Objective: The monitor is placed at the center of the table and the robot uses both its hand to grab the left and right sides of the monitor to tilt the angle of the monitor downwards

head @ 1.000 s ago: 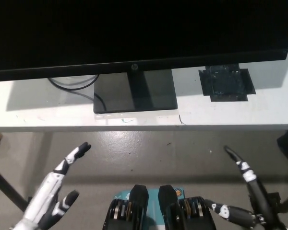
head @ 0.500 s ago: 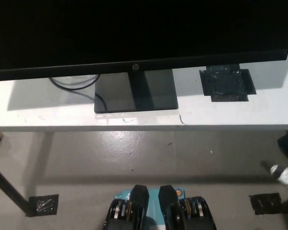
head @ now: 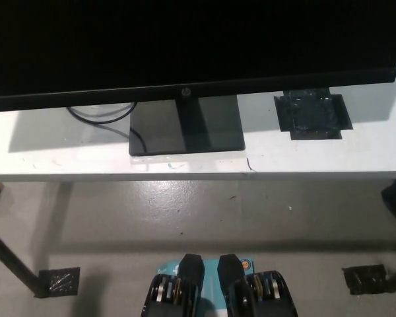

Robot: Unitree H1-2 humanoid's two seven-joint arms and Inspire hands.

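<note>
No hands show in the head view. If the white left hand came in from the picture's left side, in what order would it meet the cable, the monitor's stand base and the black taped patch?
Judged from the left side of the picture:
1. cable, left of the stand, looping on the table.
2. stand base, at the middle.
3. black taped patch, farthest, toward the right.

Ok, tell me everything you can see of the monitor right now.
The monitor is a wide black screen, switched off, filling the top of the head view, with a small logo on its lower bezel. Its flat, glossy black rectangular base rests on the white table. A dark cable loops behind it. No robot hand is in view or touching it.
</note>
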